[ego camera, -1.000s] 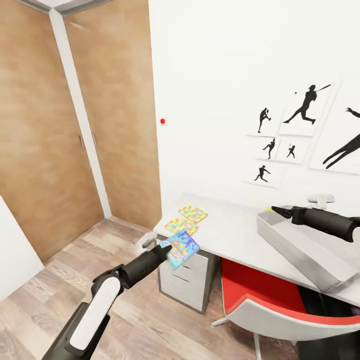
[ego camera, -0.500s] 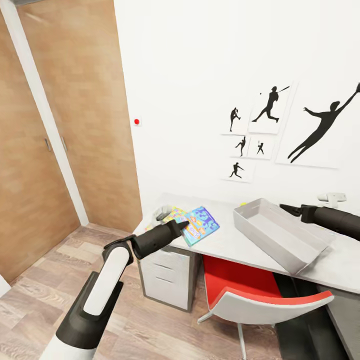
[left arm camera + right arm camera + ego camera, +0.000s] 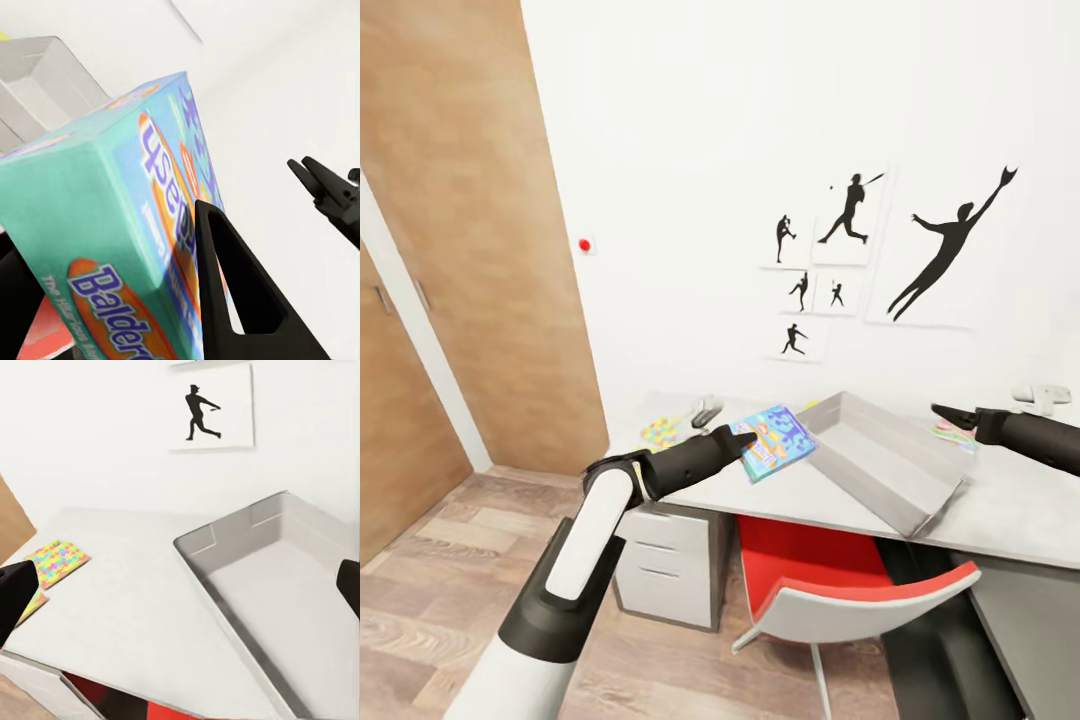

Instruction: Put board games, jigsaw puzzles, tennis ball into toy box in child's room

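Red-and-white chair (image 3: 850,590) tucked under the desk edge, red seat showing. Black sports-silhouette pictures (image 3: 850,260) grouped on the white wall (image 3: 690,150); one batter silhouette picture (image 3: 210,409) also in the right wrist view. Small red dot (image 3: 584,245) on the wall near the wooden door (image 3: 470,230). Wood-plank floor (image 3: 450,560) below. Grey drawer unit (image 3: 670,575) beside the chair.

Glossy, seemingly cardboard board game (image 3: 776,440); matt toy box (image 3: 880,458)
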Controlling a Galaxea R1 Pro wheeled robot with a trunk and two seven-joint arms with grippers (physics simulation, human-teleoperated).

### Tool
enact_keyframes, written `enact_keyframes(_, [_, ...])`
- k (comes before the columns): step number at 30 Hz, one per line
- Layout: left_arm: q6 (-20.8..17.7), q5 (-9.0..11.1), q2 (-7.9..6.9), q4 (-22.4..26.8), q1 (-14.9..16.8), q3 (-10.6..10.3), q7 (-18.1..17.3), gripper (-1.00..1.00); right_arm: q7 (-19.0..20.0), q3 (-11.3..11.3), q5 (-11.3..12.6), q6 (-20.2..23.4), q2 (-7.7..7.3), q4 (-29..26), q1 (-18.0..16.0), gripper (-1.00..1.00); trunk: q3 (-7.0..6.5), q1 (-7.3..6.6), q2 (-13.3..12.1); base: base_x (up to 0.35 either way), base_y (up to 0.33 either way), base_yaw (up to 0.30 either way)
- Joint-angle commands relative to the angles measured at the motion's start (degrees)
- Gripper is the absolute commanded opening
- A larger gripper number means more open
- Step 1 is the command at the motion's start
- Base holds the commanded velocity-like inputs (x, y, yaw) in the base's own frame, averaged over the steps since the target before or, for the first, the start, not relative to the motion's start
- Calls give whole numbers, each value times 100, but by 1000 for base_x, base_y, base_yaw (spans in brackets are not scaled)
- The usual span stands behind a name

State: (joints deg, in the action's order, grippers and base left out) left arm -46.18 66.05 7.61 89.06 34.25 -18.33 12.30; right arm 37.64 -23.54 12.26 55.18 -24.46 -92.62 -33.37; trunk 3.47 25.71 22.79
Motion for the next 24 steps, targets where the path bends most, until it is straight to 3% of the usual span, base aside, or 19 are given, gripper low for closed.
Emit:
enact_keyframes(1, [-14,56,2,4,29,-30,55,-100,19,-9,3,30,0,-1,-9,100,13,7,13,320,10,-40])
enact_keyframes(5, [0,69,38,-1,187,-204,204,-100,17,-19,9,44,15,-1,-15,100,13,7,13,334,4,-39])
enact_keyframes(8, [70,75,114,-50,248,-309,518,-100,16,-22,13,67,3,-1,-29,100,13,7,13,243,1,-171])
enact_keyframes(15, [325,118,136,-519,393,-319,581,-100,16,-126,13,73,2,-1,-44,100,13,7,13,29,0,-281])
enact_keyframes(18, [398,599,148,-1050,753,-322,596,-100,16,-193,13,260,-5,-1,-52,100,13,7,13,4,0,-294])
enact_keyframes(24, [423,817,124,-1249,967,-518,753,-100,16,-211,13,305,-6,-1,-55,100,13,7,13,0,0,-296])
